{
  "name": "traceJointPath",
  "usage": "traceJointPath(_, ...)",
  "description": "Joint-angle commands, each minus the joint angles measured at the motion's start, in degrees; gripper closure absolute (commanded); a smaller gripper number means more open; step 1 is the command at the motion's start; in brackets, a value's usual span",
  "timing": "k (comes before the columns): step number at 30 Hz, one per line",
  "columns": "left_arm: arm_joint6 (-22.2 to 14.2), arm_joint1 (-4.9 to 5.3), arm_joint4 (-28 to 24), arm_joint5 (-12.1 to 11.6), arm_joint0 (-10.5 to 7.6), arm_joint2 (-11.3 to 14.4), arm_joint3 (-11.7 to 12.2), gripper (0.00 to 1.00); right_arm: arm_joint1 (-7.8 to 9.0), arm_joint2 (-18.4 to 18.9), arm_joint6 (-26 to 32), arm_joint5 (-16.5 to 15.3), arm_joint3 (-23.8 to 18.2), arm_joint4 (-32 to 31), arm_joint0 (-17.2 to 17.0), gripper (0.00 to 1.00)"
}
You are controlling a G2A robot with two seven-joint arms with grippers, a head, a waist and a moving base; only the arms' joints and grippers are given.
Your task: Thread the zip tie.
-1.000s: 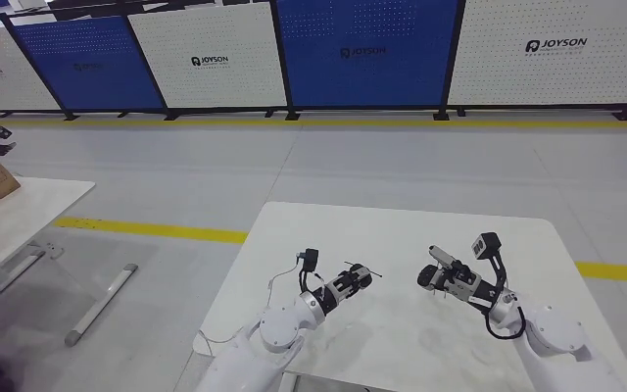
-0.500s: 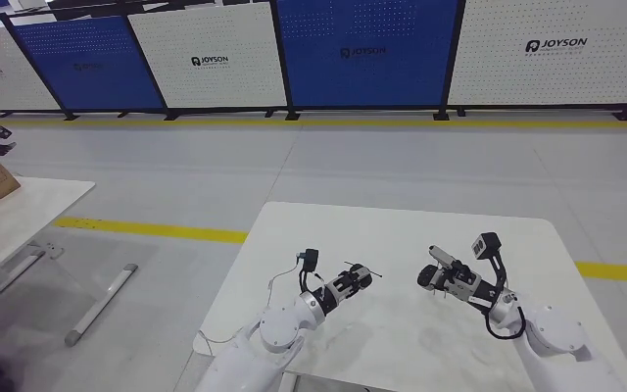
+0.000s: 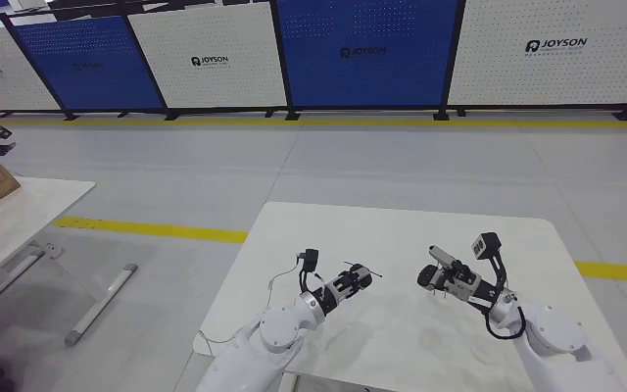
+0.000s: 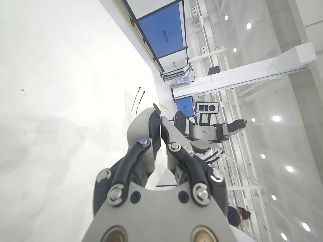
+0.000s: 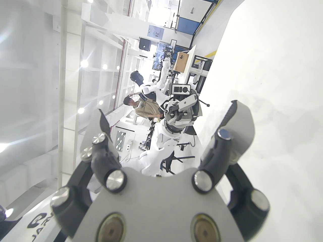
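While the left hand [image 4: 160, 118] hung with its fingers pressed together, the two black zip ties [image 4: 137, 99] were caught between them, sticking out on both sides of the fingertips. Nothing thick sat between the pads, only the thin straps. The right hand [image 5: 167, 114] faced it across the surface with its fingers spread wide and nothing between them.

Judging from this, neither tie was threaded yet, and the next step looked like threading. Getting a thin tail into a small slot would likely be the hard part. The left hand would have to stay shut on the straps. The head should be held steady with its slot turned towards the right hand. That hand could then pinch the tail close behind the tip, since a long free end would flop and miss the slot.
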Motion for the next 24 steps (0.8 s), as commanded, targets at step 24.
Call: traceJointPath(24, 2.1, -0.21, -1.6, 0.0, 0.38, 0.1, 0.4, 1.00, 0.00, 0.0, 0.0, 0.0, 0.0, 0.0, 0.0, 0.00)
